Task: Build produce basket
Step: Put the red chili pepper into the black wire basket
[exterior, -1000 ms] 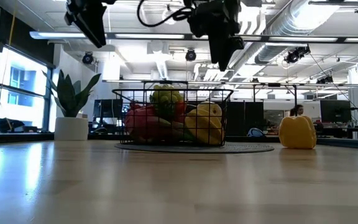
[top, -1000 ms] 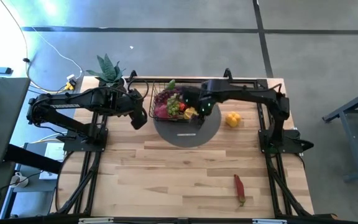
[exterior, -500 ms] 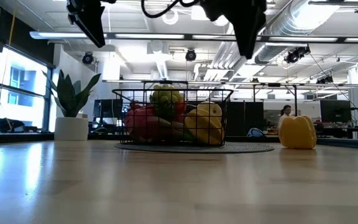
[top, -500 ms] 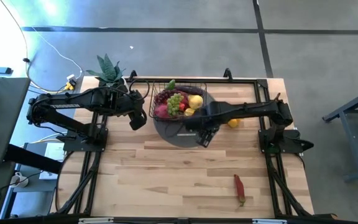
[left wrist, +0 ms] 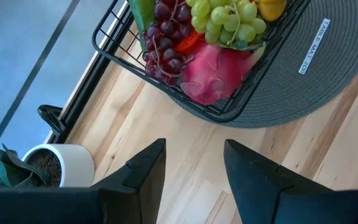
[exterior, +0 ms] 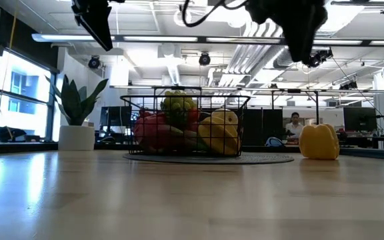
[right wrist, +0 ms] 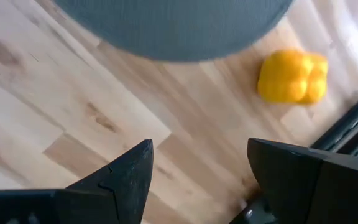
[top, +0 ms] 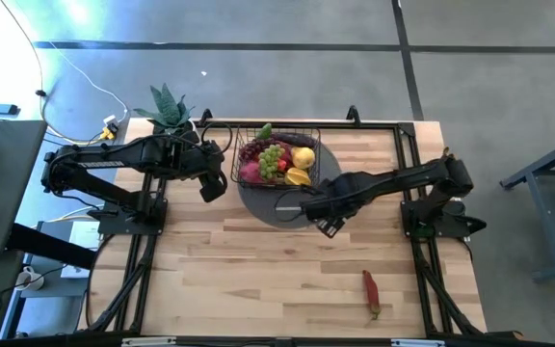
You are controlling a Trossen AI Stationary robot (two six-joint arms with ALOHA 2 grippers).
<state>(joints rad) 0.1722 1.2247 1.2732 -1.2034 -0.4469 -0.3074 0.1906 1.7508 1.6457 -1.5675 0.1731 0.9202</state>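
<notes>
Basket is sitting mostly filled, while yellow pepper and red chili are lying outside; right gripper and left gripper are hovering, fingers spread, empty.

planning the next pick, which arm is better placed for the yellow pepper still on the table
Right. The right gripper hangs open by the mat, with the yellow pepper in its wrist view on the table's right side. The left gripper waits across the basket.

I read this as open-plan lab or office: exposed ducts and strip lights upper frame, monitor rows mid right, seated person, grey concrete floor around wooden table.
</notes>
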